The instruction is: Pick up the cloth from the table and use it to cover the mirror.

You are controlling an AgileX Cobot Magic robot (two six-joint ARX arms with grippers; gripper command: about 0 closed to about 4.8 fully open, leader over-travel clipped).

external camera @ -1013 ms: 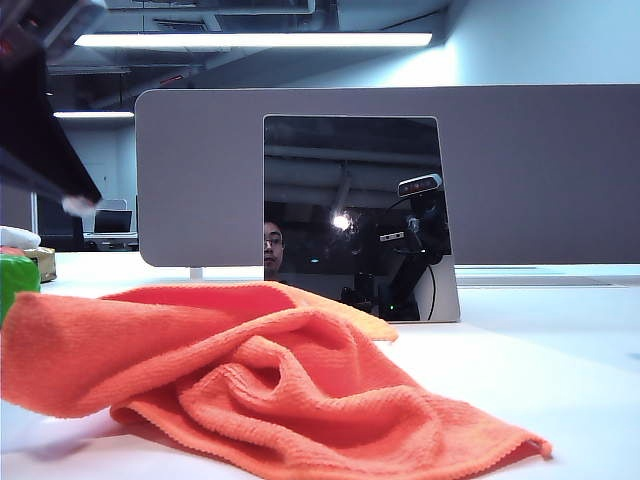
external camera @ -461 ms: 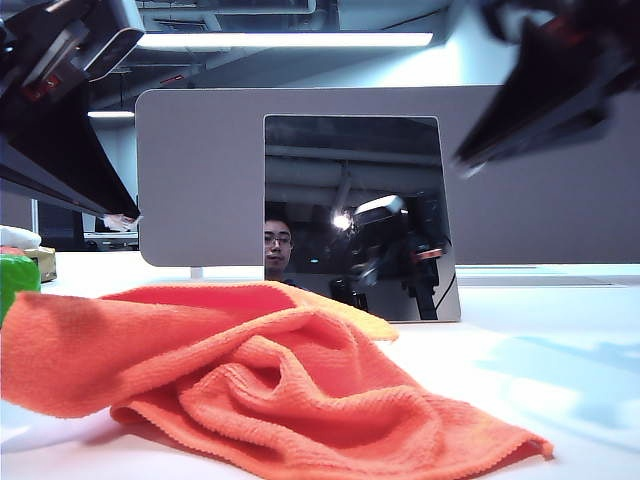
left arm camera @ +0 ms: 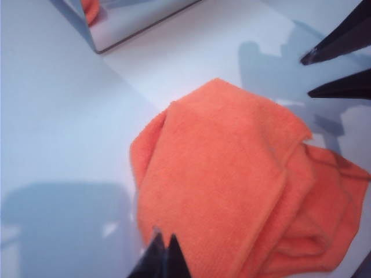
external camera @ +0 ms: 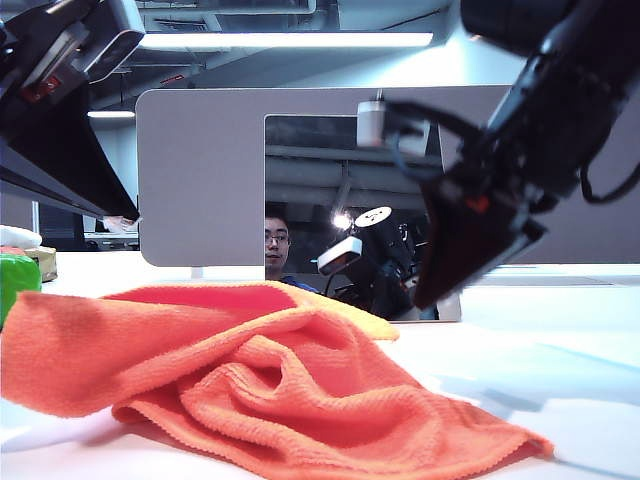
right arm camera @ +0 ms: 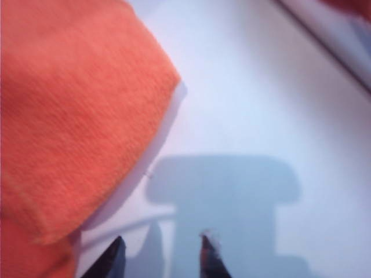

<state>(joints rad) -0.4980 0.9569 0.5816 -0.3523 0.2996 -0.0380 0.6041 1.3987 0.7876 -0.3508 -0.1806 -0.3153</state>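
- Cloth [external camera: 270, 385]: orange, crumpled in loose folds on the white surface [external camera: 560, 380], lying in front of the mirror [external camera: 340, 200]. Its far edge reaches close to the mirror's base; whether they touch I cannot tell.
- Mirror: upright, uncovered, backed by the grey partition panel [external camera: 200, 180]. Dark reflections in it (a person's face and a camera among them).
- Left tool [left arm camera: 163, 259]: in the left wrist view its two dark tips sit together — closed, with nothing between them. It hangs above the cloth's [left arm camera: 232, 185] near edge, not touching the fabric. In the exterior view the left arm [external camera: 60, 120] sits high at the left, well above the cloth.
- Right tool [right arm camera: 161, 255]: tips apart, a clear gap between them, nothing held. It hovers over open surface [right arm camera: 278, 116] just beside a stitched corner of the cloth [right arm camera: 75, 116]; its shadow falls on the bare white there.
- In the exterior view the right arm [external camera: 500, 170] is in front of the mirror's right edge — above the surface, beyond the cloth's right corner.
- Open room: bare surface to the right of the cloth; on the left, a green object [external camera: 15, 280] stands near the cloth's left edge.
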